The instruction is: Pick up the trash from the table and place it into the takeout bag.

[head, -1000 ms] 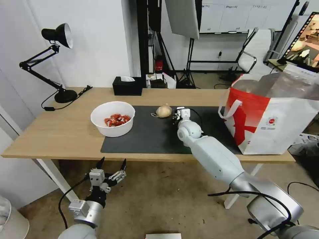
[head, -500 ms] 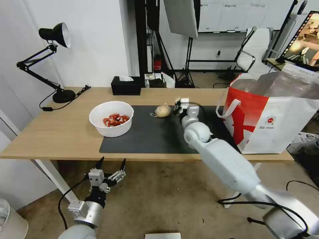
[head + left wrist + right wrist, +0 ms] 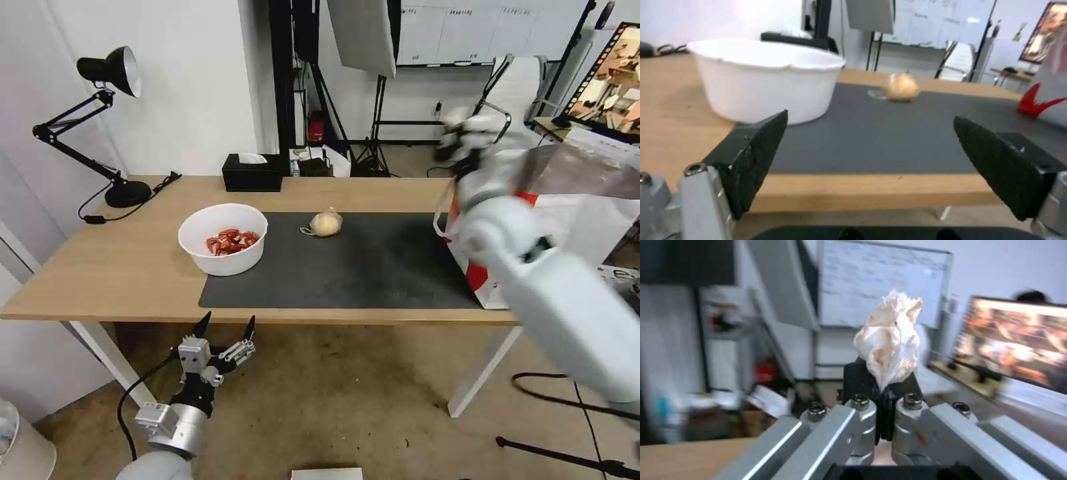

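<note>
The long light-wood table (image 3: 133,267) is holding the boxy white-and-red takeout bag (image 3: 600,220) at its right end, plus a white bowl of red shells (image 3: 223,239) and a tan wrapped lump (image 3: 326,223) on the grey mat. The step in hand looks like carrying: the right gripper (image 3: 884,396), raised near the bag's rim, is pinching the crumpled white tissue (image 3: 890,340). Next, centre over the mouth and release. The left gripper (image 3: 871,163) is held level and spread in front of the table edge, above the height of the top.
</note>
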You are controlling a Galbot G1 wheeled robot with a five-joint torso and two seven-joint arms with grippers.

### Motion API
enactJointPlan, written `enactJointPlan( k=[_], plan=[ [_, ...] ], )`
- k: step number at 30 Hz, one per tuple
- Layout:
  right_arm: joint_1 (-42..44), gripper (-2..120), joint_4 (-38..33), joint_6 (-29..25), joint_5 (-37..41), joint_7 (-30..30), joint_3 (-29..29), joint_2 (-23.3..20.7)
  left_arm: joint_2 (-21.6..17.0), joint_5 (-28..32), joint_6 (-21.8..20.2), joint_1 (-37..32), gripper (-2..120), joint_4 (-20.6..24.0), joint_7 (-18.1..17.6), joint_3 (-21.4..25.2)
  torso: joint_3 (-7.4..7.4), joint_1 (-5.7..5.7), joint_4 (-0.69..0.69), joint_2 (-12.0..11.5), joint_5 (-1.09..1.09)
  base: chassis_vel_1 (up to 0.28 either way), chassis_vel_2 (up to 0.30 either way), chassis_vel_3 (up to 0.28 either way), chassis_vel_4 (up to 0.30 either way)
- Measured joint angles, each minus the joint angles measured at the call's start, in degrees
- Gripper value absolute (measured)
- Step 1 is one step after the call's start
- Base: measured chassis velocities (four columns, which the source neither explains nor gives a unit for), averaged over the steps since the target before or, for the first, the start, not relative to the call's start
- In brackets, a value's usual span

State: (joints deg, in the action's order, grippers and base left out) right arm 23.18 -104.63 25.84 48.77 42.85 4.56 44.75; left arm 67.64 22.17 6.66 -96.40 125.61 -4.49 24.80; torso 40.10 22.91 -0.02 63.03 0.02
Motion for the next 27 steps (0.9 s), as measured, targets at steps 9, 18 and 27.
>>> enactJointPlan(
  k=[9,18,27],
  plan=[
    [2.9,6,-0.1,6.9,8.8,8.7,3.1,-1.3,-0.2,0.5,-0.1,-0.6,100,1.3,0.1,-0.1,0.00,0.00,0.02,0.0,0.00,0.000,0.000,0.000,0.000],
    [3.7,36,-0.4,7.8,9.4,8.7,3.3,-1.8,-0.3,1.4,-0.3,-0.5,100,1.3,0.1,-0.2,0.00,0.00,0.02,0.0,-0.02,0.000,0.000,0.000,0.000],
    [4.0,68,-0.8,7.8,9.4,8.2,3.1,-2.1,-0.2,1.6,-0.4,-0.1,100,1.3,0.1,-0.3,0.00,0.00,0.02,0.0,-0.01,0.000,0.000,0.000,0.000]
  ],
)
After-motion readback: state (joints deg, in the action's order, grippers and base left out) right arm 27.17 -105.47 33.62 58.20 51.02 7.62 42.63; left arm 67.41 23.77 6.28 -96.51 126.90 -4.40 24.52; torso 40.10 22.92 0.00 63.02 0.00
